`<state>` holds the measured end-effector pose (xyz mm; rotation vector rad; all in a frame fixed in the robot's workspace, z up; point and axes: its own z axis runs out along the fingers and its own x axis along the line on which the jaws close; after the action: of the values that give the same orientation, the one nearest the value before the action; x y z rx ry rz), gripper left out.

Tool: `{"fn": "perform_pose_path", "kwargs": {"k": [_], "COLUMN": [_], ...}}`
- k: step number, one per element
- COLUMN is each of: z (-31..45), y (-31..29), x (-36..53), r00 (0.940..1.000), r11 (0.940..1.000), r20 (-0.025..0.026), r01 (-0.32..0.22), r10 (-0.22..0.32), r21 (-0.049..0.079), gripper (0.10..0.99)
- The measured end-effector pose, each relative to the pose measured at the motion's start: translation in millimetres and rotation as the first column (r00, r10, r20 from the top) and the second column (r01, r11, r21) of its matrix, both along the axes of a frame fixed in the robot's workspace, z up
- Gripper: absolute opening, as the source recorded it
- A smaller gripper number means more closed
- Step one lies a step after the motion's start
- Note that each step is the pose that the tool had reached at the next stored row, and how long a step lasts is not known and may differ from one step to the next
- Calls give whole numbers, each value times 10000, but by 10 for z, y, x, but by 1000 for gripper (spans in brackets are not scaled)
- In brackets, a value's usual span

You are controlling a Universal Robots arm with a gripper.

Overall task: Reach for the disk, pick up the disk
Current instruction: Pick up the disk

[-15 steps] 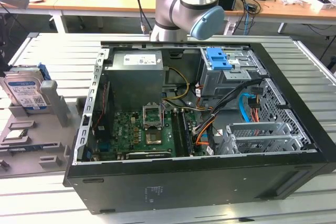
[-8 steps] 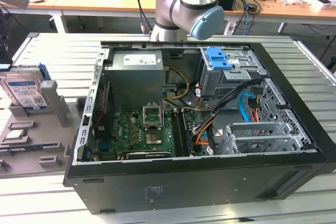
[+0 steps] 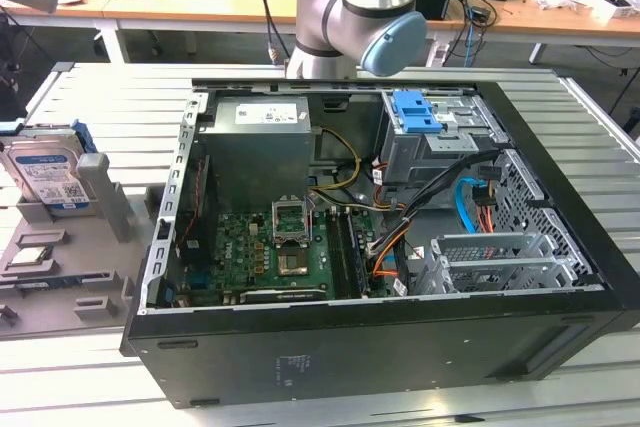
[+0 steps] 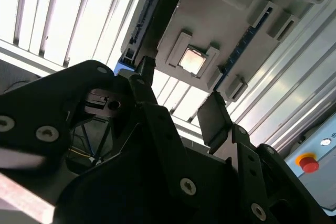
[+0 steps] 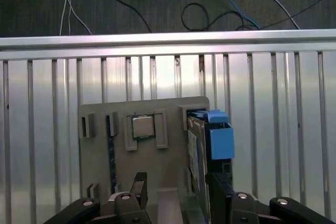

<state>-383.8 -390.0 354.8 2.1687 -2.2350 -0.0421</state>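
The disk (image 3: pixel 45 175) is a silver-grey drive with a white-and-blue label and blue side rails. It stands on edge in a slot of a grey holder tray (image 3: pixel 95 282) at the exterior view's left, beside the computer case. In the first wrist view the disk (image 5: pixel 202 145) shows edge-on, with its blue rail uppermost. My gripper (image 5: pixel 178 195) hangs above the tray, open, with nothing between its black fingers (image 5: pixel 139 184). One finger lies close over the disk's end. In the second wrist view the gripper (image 4: pixel 178 98) is open too, and the disk (image 4: pixel 152 19) lies beyond the fingertips.
The holder tray also carries a square processor chip (image 5: pixel 143 127) and a memory stick (image 5: pixel 111 148) in slots. An open computer case (image 3: pixel 380 227) with a blue caddy (image 3: pixel 415 112) fills the slatted metal table (image 5: pixel 262 103). Cables lie on the floor past the table's edge.
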Motion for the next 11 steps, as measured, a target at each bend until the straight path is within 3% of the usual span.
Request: {"fn": "perform_pose_path", "kwargs": {"k": [4, 11], "z": [0, -1], "y": [157, 350], "x": [0, 0], "r00": [10000, 10000], "r11": [10000, 10000], "r20": [1, 1], "r01": [1, 1], "r10": [-1, -1], "r21": [1, 1], "gripper": [604, 604]}}
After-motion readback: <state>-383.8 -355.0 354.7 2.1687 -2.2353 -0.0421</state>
